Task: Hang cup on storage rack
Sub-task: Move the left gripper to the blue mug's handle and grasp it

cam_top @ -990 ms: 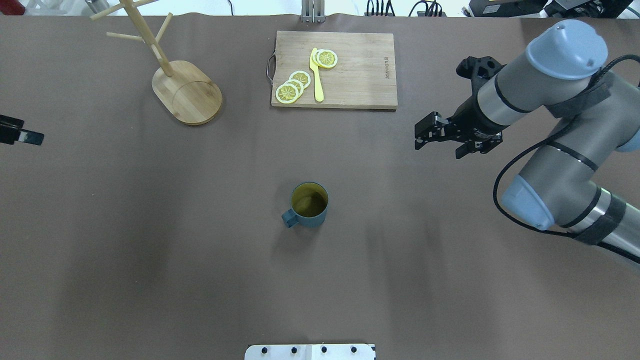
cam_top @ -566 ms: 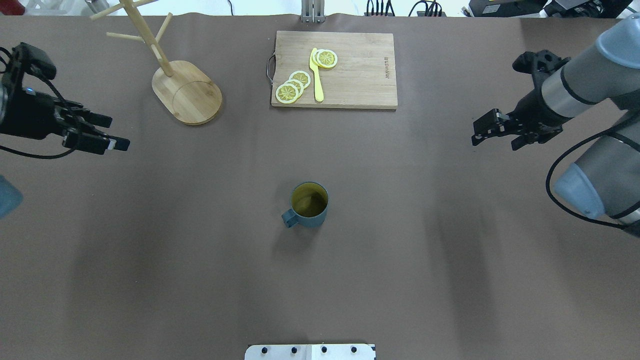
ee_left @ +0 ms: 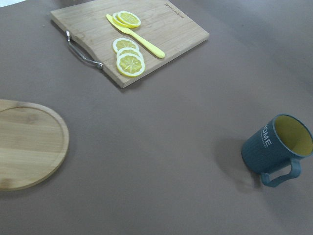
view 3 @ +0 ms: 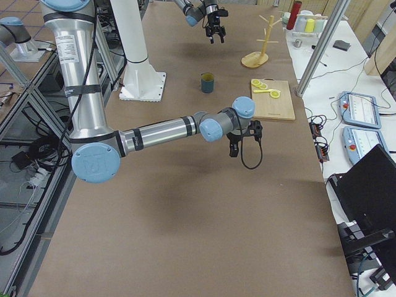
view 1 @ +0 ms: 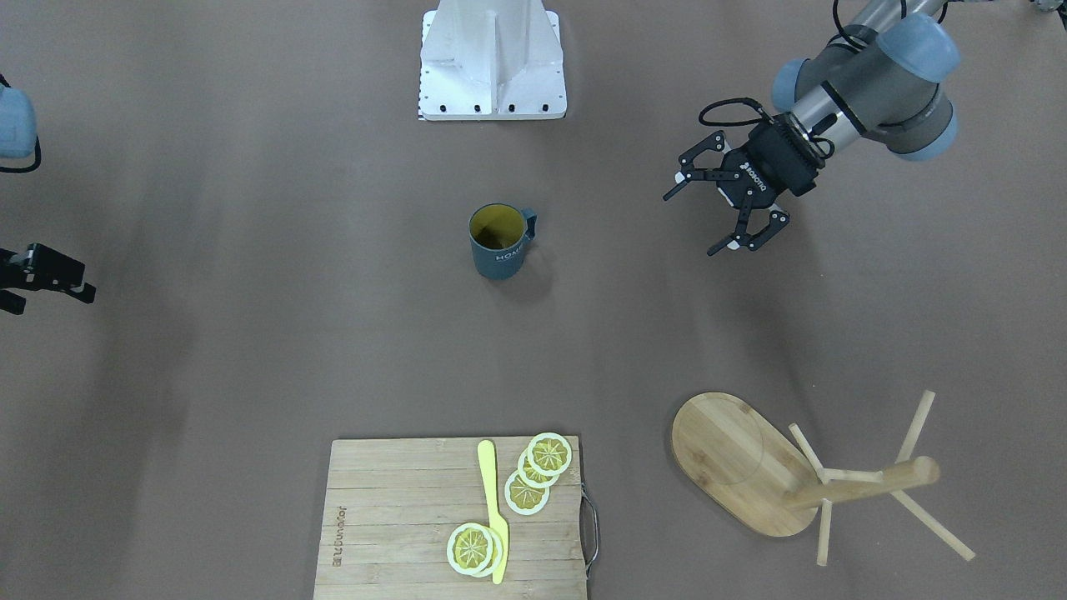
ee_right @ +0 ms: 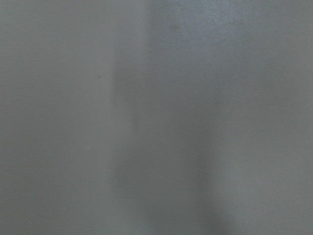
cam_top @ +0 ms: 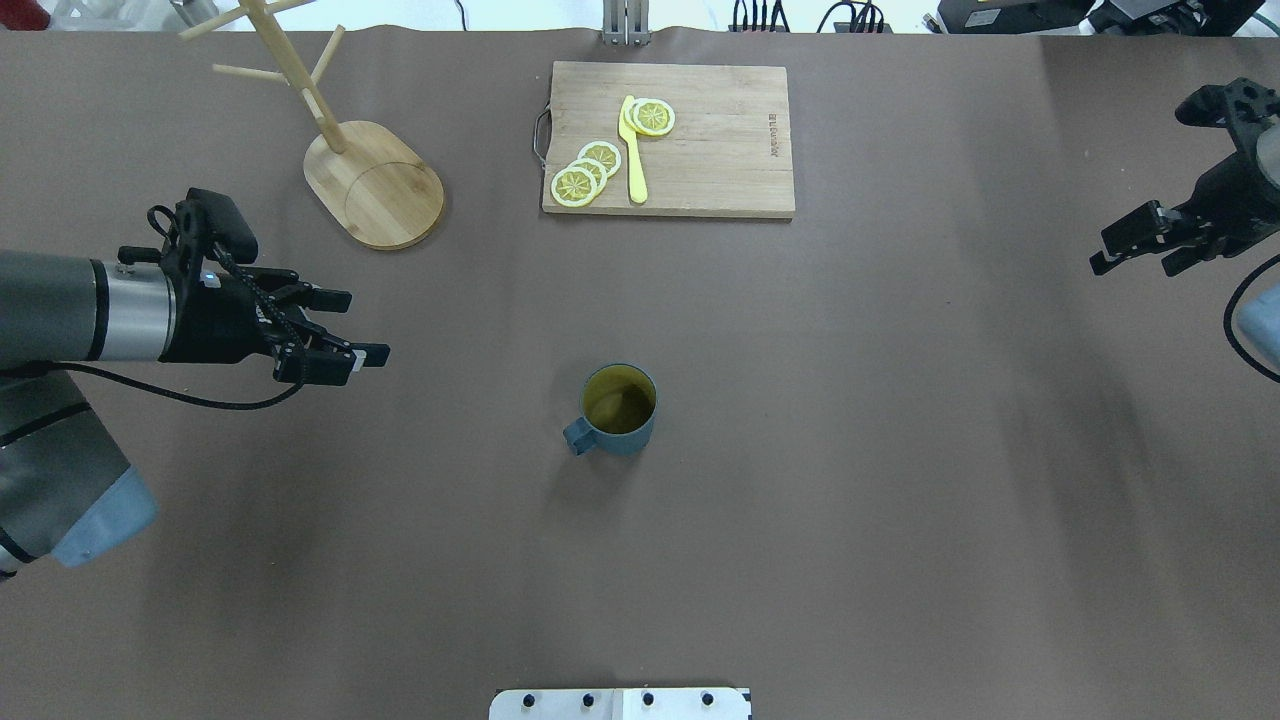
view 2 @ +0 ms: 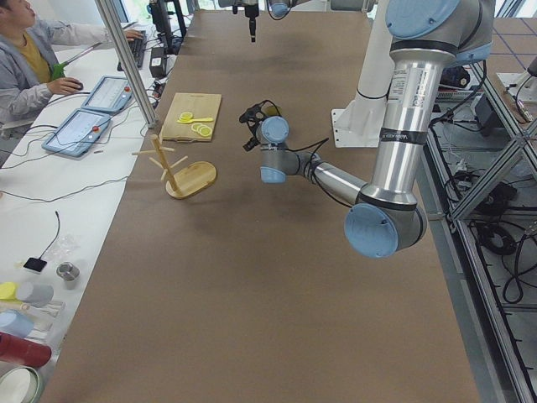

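On my left wrist camera I can read "HOME" on the cup point(ee_left: 276, 149); overhead shows its yellow inside. The one cup stands upright, its handle on the side of the left gripper point(cam_top: 362, 325), which reaches slanting down from well to the cup's left with fingers spread wide and empty. The right gripper point(cam_top: 1132, 258), far to the cup's right, seems parted too. Beyond the cup are one storage rack point(cam_top: 375, 185), one cutting board point(cam_top: 720, 150), five lemon slices point(cam_top: 574, 186) and one knife point(cam_top: 633, 150).

Silver-grey tubular left arm point(view 1: 867, 75) with pale blue joint caps point(view 1: 913, 37) and black cable point(view 1: 725, 107). Its black left gripper point(view 1: 689, 225) carries white lettering.
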Motion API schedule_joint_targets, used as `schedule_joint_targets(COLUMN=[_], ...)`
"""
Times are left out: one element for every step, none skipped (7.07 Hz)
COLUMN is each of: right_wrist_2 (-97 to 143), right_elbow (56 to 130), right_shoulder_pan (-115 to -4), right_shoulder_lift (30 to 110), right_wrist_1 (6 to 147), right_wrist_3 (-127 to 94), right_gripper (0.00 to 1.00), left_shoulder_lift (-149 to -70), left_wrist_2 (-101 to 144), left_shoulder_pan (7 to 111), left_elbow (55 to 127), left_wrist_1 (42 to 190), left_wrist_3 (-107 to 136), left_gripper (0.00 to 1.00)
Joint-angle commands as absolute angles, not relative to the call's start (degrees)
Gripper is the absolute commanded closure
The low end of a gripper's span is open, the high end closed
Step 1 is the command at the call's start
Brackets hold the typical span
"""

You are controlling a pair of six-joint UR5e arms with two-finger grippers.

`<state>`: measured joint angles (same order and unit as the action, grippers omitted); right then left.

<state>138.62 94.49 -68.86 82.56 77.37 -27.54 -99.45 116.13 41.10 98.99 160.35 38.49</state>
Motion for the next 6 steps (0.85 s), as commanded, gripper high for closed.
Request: schedule_joint_targets(right_wrist_2=[139.1,139.1,139.1,139.1,139.1,139.0], right_elbow=[92.2,92.1,91.9,91.9,91.9,91.8], right_shoulder_pan=[-71.9,-72.5,-73.1,-73.3,-73.6,-73.8], right_shoulder_lift=[83.5,84.5,85.2,85.6,85.8,86.1], right_wrist_1=[77.4,77.4,77.3,77.2,77.0,76.9], right_wrist_3=[-22.3,-20.9,-19.6,-19.4,-19.3,-18.7], right_gripper=[0.00,0.00,0.00,0.00,0.00,0.00], left_shoulder_lift=[-99.7,-99.8,-99.8,-101.0,-103.3,-104.8], left_wrist_2=[110.6,106.8,102.9,97.8,91.3,86.7], left_shoulder_pan=[36.7,34.1,31.1,26.7,21.8,19.0], left_elbow=[99.1,99.1,98.9,98.4,97.5,95.7], left_wrist_1=[161.2,161.2,161.2,161.1,160.9,160.8], left_wrist_3=[40.3,40.2,39.8,39.7,39.7,39.6], left_gripper=[0.03,0.03,0.03,0.03,0.03,0.03])
